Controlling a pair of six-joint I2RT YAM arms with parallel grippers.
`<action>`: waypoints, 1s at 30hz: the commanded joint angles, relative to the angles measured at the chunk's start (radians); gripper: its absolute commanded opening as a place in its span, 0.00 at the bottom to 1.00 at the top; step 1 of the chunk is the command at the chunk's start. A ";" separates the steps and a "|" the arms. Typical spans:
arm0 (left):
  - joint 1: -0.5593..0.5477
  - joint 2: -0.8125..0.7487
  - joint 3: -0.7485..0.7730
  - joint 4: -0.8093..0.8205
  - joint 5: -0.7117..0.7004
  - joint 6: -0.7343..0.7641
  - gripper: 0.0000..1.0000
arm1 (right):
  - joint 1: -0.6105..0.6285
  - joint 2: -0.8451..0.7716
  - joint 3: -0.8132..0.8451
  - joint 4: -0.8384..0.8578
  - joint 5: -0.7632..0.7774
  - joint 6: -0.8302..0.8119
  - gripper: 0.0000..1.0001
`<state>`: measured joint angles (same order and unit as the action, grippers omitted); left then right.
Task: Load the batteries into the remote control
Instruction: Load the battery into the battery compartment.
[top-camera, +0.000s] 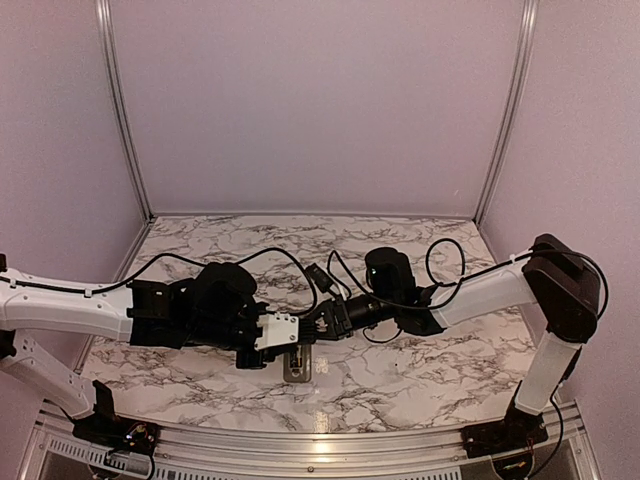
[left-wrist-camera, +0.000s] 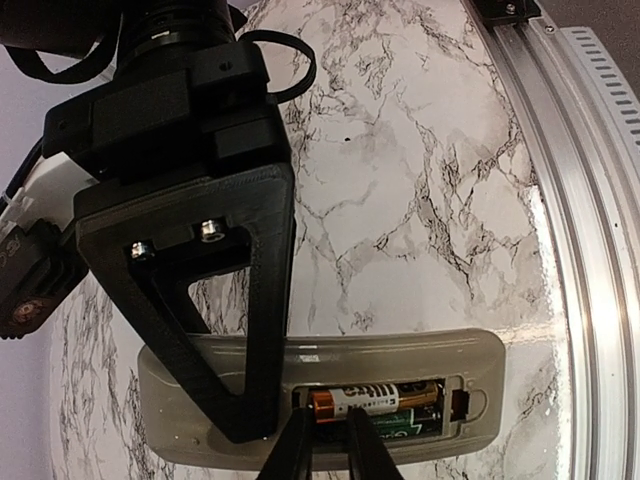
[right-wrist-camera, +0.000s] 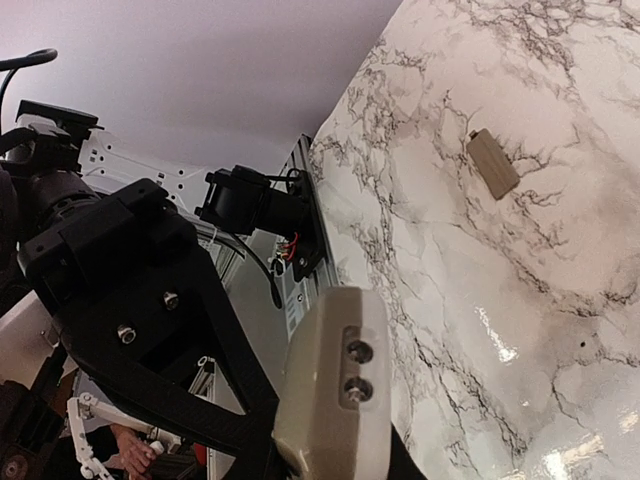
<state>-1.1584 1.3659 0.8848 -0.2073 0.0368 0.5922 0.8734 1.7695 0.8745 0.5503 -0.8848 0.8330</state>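
Above the 6 o'clock edge of the bench (left-wrist-camera: 420, 200), just inside the aluminium rail (left-wrist-camera: 575, 260), the remote control (left-wrist-camera: 450, 352) is held back-up by the right gripper with its recess exposed, so that cells can be set in from above; two batteries (left-wrist-camera: 375, 398) are seen side by side in that recess, the copper-ended one uppermost in the left wrist view, and whether it is fully seated cannot be told. The left gripper (left-wrist-camera: 330, 448) is extended from 9 o'clock, and its jaws are held at a narrow slit right over that battery's end; whether the cell is pinched or merely pressed cannot be told. The right gripper (top-camera: 322, 322) is extended from 3 o'clock, and its jaws are closed on the remote's body at 9 o'clock of the recess, so that the casing is held up. A small grey-beige flat piece (right-wrist-camera: 493, 163), probably the compartment lid, is seen lying well apart at 1 o'clock in the right wrist view. The two wrists are crowded together, so little room is judged to be left above the recess; the view from above is largely blocked by them.
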 joint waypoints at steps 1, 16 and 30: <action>-0.023 0.039 0.022 -0.063 -0.011 0.004 0.13 | 0.013 -0.008 0.052 0.046 -0.010 -0.006 0.00; -0.075 0.121 0.041 -0.110 -0.112 -0.013 0.10 | 0.002 -0.042 0.028 0.115 -0.008 0.032 0.00; -0.088 0.191 0.055 -0.094 -0.278 -0.031 0.08 | 0.004 -0.044 0.011 0.220 -0.051 0.094 0.00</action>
<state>-1.2392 1.4937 0.9527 -0.2409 -0.1932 0.5716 0.8574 1.7695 0.8383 0.5304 -0.8459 0.8726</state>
